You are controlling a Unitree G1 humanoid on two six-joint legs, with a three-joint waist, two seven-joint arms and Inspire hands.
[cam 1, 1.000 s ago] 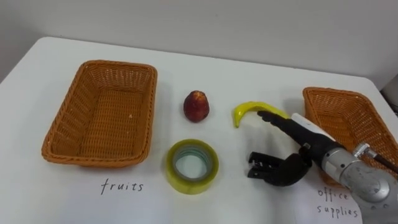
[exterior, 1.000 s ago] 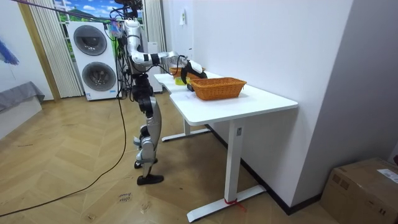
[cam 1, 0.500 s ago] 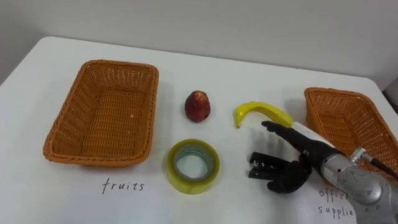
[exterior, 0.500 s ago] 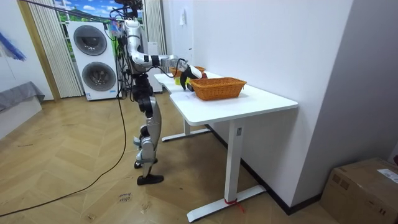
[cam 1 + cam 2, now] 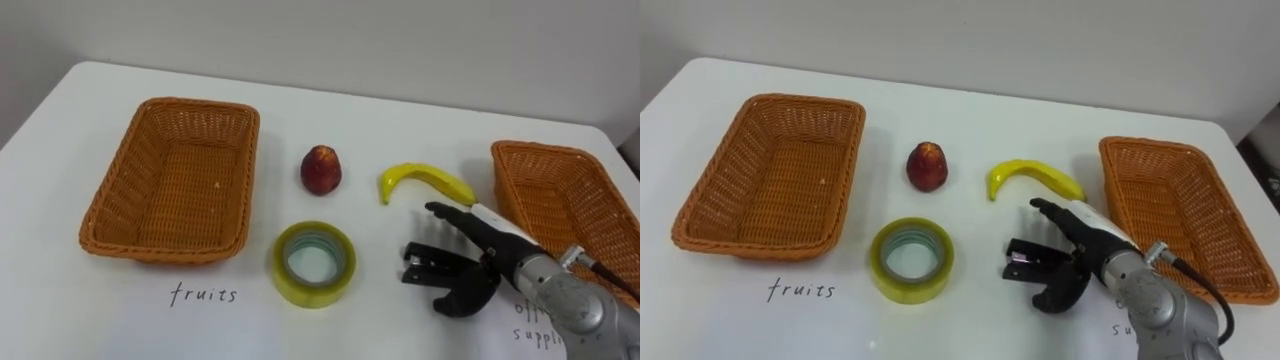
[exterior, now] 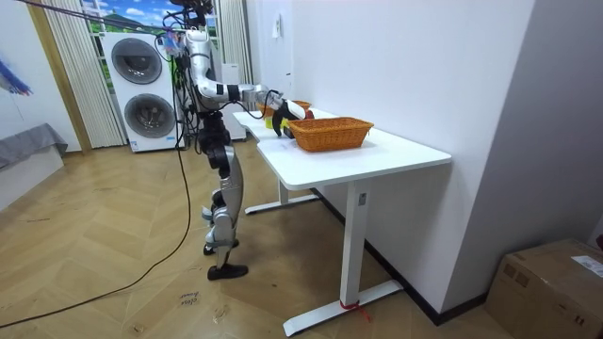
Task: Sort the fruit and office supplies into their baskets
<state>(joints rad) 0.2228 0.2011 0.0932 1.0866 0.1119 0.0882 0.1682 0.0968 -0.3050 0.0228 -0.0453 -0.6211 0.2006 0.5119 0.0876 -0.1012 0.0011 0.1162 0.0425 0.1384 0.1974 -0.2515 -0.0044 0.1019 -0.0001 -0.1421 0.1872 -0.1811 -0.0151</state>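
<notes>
A reddish peach (image 5: 321,169) and a yellow banana (image 5: 425,180) lie mid-table, with a roll of yellow tape (image 5: 314,263) in front of the peach. On the left stands an empty wicker basket (image 5: 248,170) with "fruits" handwritten before it. A second wicker basket (image 5: 560,200), also empty, stands at the right. My right hand (image 5: 500,262) comes in from the lower right. Its fingers and thumb are open on either side of a small black object (image 5: 420,268) on the table, while one finger points straight toward the banana without touching it.
The white table (image 5: 350,110) ends at a pale wall behind. In the room view I stand at the far end of the table (image 6: 377,155), one arm reaching over it, with washing machines (image 6: 146,89) behind me.
My right hand has come down a little toward the table; its straight finger has left the banana's end. The black object has stayed put. The camera has shifted slightly.
</notes>
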